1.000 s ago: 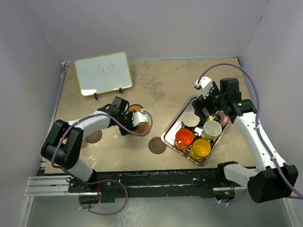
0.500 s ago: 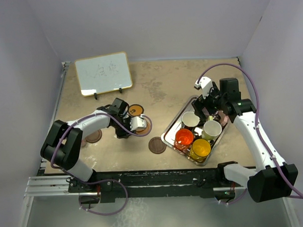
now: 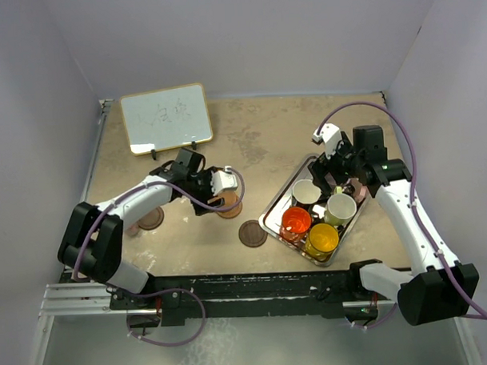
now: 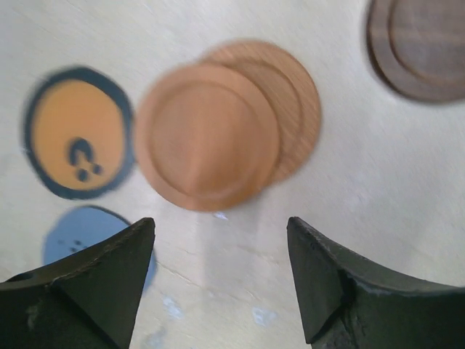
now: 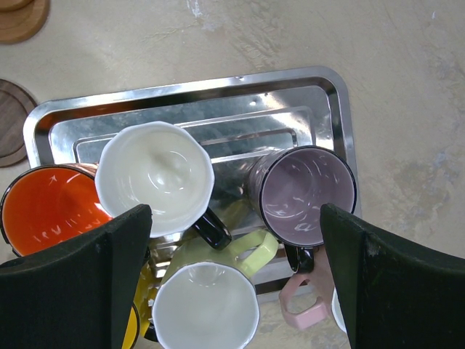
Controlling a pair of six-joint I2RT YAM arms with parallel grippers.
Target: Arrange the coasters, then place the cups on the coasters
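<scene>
Coasters come first on my left: one dark brown coaster lies on the table beside the left arm's forearm, well apart from the rest. The left gripper hangs over the middle-left of the table, jaws parted and nothing between them. Through its wrist camera (a little blurred) I see the orange coaster with the black rim on the left. The blue-grey coaster is just below it, partly hidden behind one finger. Ahead of the gap between the fingertips, the upper tan coaster overlaps the lower tan coaster. All four lie flat on the table, and the two tan ones touch neither finger.

Further right, a second dark brown coaster lies alone between the tan pair and the metal tray. The cups crowd that tray. The red-orange cup is at the left and the white cup with the black handle next to it. The yellow-green cup sits nearer the camera, and the smoky purple cup to the right. Only the handle and a bit of the body of the pink cup show (the rest is hidden behind the right finger). The right gripper hovers over the tray above these cups, jaws spread wide, gripping none of them.
</scene>
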